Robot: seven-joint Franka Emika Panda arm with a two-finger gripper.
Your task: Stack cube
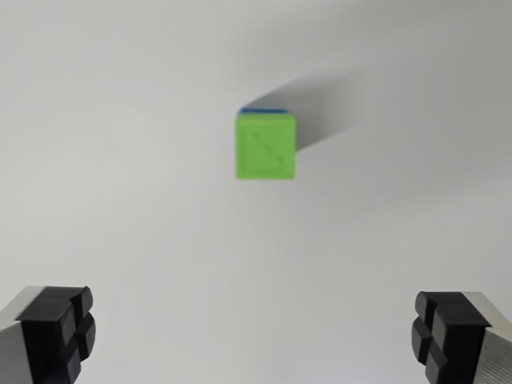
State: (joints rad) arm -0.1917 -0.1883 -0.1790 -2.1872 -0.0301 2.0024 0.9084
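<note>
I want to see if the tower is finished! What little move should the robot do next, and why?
Probably just lift straight up and away. The green cube already seems to sit on a blue cube, whose edge peeks out behind it. The gripper is wide open, holding nothing, and well clear of the stack, so the job looks done.

A bright green cube (266,146) with a stepped groove across its top sits on a blue cube (264,110), only a thin edge showing, well ahead of the fingertips, centred between them.
</note>
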